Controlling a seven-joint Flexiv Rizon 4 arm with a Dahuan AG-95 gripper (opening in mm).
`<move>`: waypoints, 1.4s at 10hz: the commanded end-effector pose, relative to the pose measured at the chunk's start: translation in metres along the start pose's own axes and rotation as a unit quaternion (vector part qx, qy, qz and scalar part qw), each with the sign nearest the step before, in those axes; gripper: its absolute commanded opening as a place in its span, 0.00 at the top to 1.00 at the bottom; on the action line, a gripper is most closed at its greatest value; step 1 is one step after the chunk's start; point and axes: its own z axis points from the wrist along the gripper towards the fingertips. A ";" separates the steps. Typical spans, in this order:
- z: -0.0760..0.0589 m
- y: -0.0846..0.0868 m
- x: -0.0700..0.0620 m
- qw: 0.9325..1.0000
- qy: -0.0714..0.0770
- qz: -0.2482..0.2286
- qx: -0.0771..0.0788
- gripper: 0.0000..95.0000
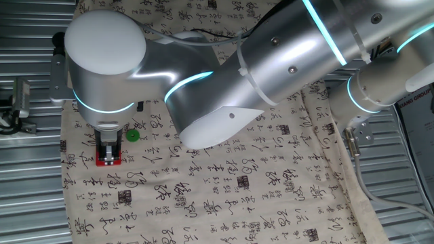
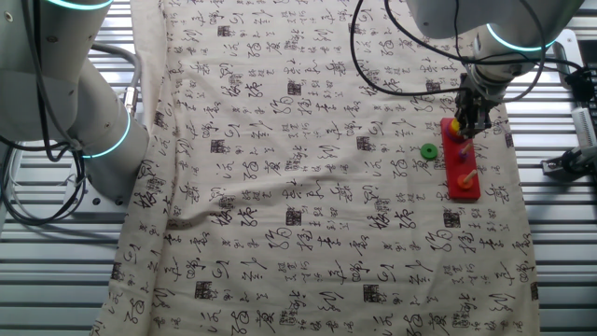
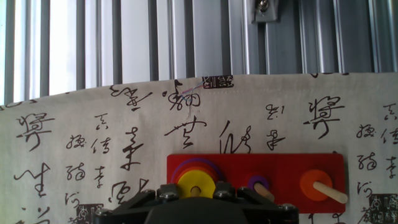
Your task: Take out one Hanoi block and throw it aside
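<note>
End effector (image 2: 471, 119) low over the red base (image 2: 463, 172), its opening not visible, cannot tell if it grips, yellow Hanoi block (image 3: 195, 185) on top of the left peg stack, just under the fingers

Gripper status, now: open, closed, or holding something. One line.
Gripper: down over the stack end of the red base, right at the yellow ring; cannot be told whether the jaws are open or closed.
</note>
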 end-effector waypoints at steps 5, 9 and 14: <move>-0.004 0.001 0.000 1.000 0.010 0.010 0.005 1.00; -0.004 0.001 0.001 1.000 0.009 0.010 0.005 1.00; -0.007 0.002 0.001 1.000 0.010 0.011 0.004 1.00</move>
